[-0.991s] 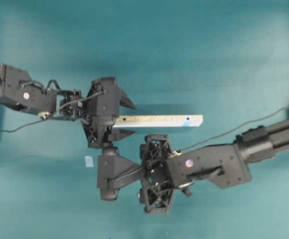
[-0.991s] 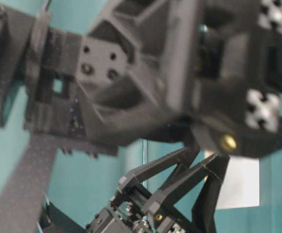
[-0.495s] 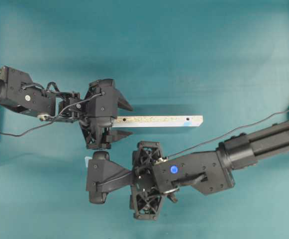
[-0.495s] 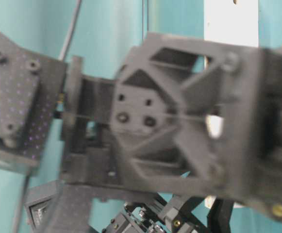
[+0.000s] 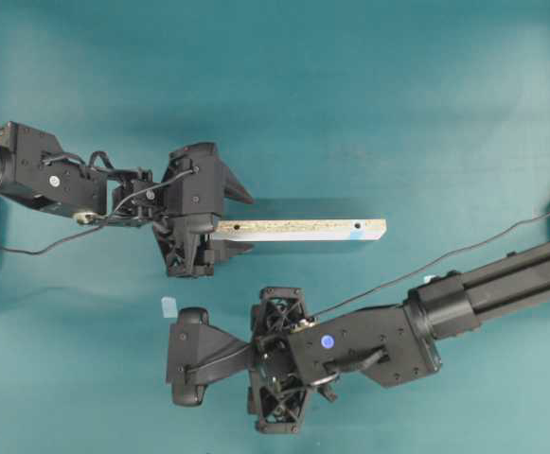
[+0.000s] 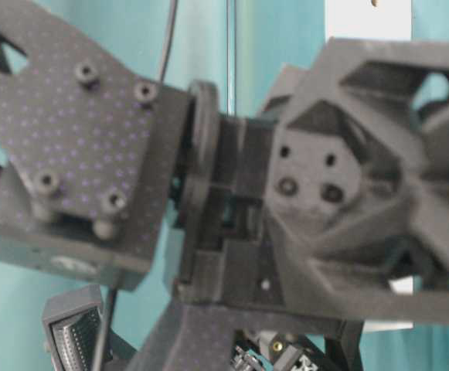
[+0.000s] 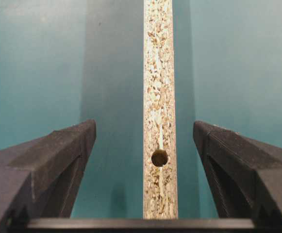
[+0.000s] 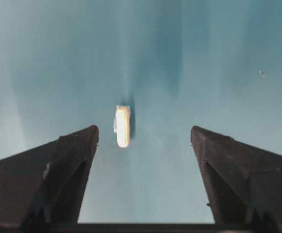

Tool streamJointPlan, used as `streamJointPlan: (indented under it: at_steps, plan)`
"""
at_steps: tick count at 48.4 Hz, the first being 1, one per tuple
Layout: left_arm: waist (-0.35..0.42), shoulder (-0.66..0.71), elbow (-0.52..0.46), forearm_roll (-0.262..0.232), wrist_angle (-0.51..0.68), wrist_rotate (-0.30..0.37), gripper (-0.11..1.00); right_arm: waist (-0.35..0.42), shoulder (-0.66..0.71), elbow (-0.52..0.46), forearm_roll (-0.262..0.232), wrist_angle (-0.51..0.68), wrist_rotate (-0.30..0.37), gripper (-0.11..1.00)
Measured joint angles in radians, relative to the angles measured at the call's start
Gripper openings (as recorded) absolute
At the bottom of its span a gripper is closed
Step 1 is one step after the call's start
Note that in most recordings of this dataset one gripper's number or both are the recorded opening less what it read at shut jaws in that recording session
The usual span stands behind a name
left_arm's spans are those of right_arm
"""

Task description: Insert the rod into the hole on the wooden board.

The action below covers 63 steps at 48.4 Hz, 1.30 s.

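The wooden board (image 5: 303, 230) stands on edge, a long speckled strip. The hole with the light-blue mark (image 5: 357, 227) is near its right end. The plain dark hole (image 7: 159, 158) is near its left end. My left gripper (image 5: 251, 224) is open and straddles that left end. In the left wrist view the board (image 7: 159, 73) runs between the fingers (image 7: 63, 155) without touching them. My right gripper (image 5: 187, 357) is below the board, open and empty. The cream-white rod (image 8: 123, 126) lies on the table ahead of its fingertips (image 8: 77, 145). The rod is hidden in the overhead view.
A small pale-blue tape square (image 5: 168, 305) lies on the teal table (image 5: 398, 113) just above the right gripper's tip. The right arm (image 5: 483, 288) stretches in from the right edge. The table-level view is filled by the blurred right arm (image 6: 317, 178).
My right gripper has moved away from the board, down and left in the overhead view. The left gripper stays around the board's left end, its lower finger slightly nearer the board.
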Motion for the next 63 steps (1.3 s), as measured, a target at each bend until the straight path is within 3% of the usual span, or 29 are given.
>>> streamJointPlan:
  at_steps: [26,43,63]
  plan:
    - [0.002,0.002,0.000,0.000,0.000,0.000,0.94,0.002,0.015,-0.002,-0.012,-0.048,-0.002,0.84]
    - [0.002,0.002,0.000,0.000,0.000,0.000,0.94,0.002,0.018,0.003,-0.011,-0.086,0.000,0.70]
    - [0.002,0.002,-0.002,0.000,0.000,0.000,0.94,0.023,0.046,0.005,-0.009,-0.089,0.005,0.70]
